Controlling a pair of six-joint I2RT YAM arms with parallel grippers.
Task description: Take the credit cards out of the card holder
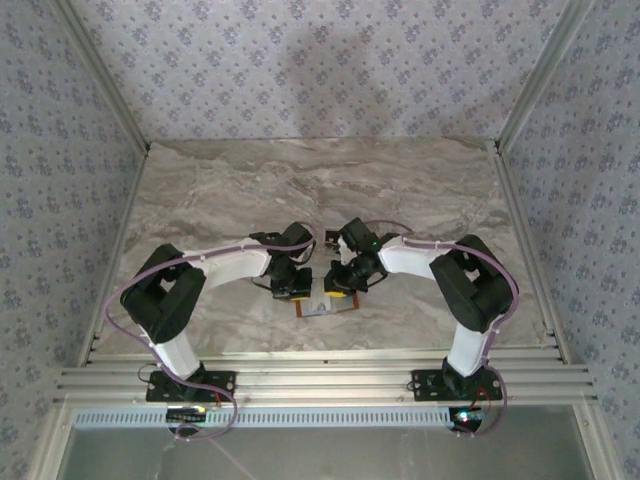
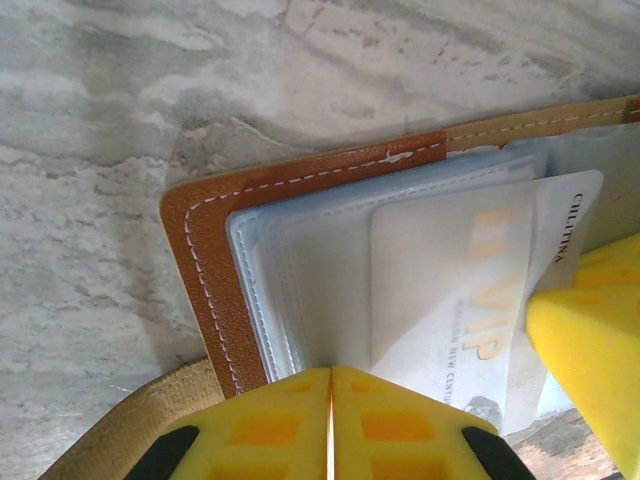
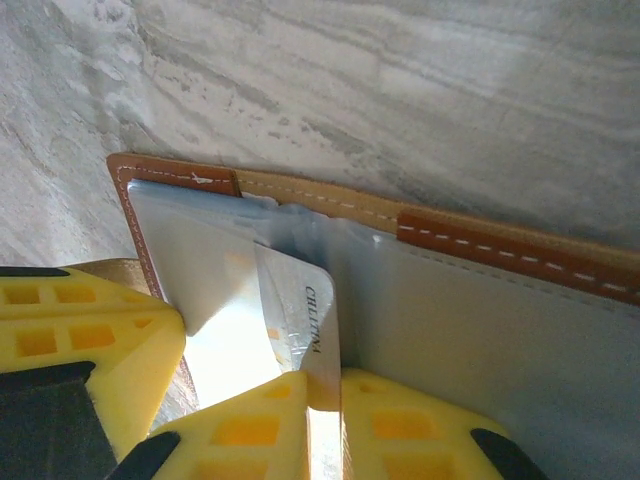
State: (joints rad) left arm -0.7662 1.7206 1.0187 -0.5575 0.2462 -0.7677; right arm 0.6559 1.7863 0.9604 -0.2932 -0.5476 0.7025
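Card holder (image 1: 322,305) lies open on the marble table (image 1: 250,190), midway between your two arm bases, both wrists bent down over it. In the left wrist view its brown stitched edge (image 2: 200,260) frames pale clear sleeves, and a white credit card (image 2: 450,290) with orange "VIP" lettering sticks partly out of a sleeve. Your left gripper (image 2: 330,420) has its yellow jaws pressed flat together over the holder's left part; can't tell if a sleeve is pinched between them. Your right gripper (image 3: 322,420) is narrowed on that credit card (image 3: 305,320), whose white edge runs down between the two yellow fingers; the card's far end is still tucked in the sleeve. The two grippers sit just beside each other over the holder (image 3: 500,245).
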